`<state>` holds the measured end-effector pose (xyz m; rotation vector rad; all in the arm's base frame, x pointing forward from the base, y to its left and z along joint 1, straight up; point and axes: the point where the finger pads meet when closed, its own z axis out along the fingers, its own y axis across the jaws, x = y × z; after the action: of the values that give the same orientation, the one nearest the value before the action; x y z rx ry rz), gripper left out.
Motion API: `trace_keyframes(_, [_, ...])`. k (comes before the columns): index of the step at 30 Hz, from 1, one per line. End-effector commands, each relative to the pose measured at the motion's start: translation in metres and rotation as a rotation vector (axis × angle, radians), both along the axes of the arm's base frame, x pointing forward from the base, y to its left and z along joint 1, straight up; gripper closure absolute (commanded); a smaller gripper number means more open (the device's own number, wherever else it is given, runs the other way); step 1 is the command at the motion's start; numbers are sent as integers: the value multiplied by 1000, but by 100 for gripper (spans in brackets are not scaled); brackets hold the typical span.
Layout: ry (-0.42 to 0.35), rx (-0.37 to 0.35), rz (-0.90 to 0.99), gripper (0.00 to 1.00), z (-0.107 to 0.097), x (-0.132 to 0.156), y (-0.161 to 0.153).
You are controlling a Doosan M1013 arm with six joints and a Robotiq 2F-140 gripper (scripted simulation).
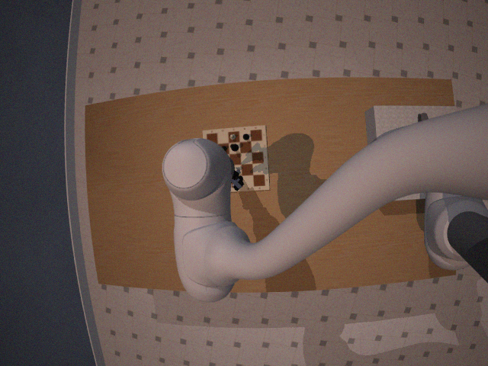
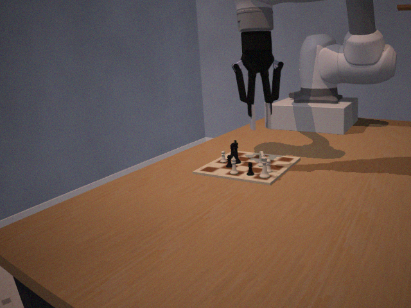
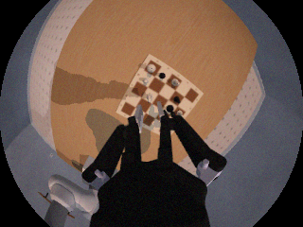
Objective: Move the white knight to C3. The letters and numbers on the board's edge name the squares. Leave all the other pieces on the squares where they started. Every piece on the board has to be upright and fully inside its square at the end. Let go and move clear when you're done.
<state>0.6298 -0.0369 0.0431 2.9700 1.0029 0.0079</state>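
A small chessboard [image 2: 239, 178] [image 1: 261, 130] [image 3: 191, 93] lies on the wooden table [image 2: 199, 239] [image 1: 130, 157]. It carries several white and black pieces. A tall black piece [image 2: 235, 151] stands at the far left and a tall white piece [image 2: 264, 168] stands at the near right. At this size I cannot tell which white piece is the knight. My gripper [image 2: 259, 125] [image 3: 150, 109] [image 1: 236, 181] hangs high above the board's far side. Its fingers point down and are drawn in to a narrow gap with nothing between them. In the overhead view the arm hides the board's left part.
The robot's white base block [image 2: 311, 114] [image 1: 390, 118] stands on the table behind and to the right of the board. A wall [image 2: 99, 83] runs along the table's left side. The arm's shadow [image 2: 298, 149] falls across the board's far edge.
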Motion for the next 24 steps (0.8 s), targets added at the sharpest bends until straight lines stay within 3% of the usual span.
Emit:
trace_keyframes(1, [0, 0, 0, 78, 0, 0, 0])
trace_keyframes(24, [0, 0, 0, 78, -18, 0, 0])
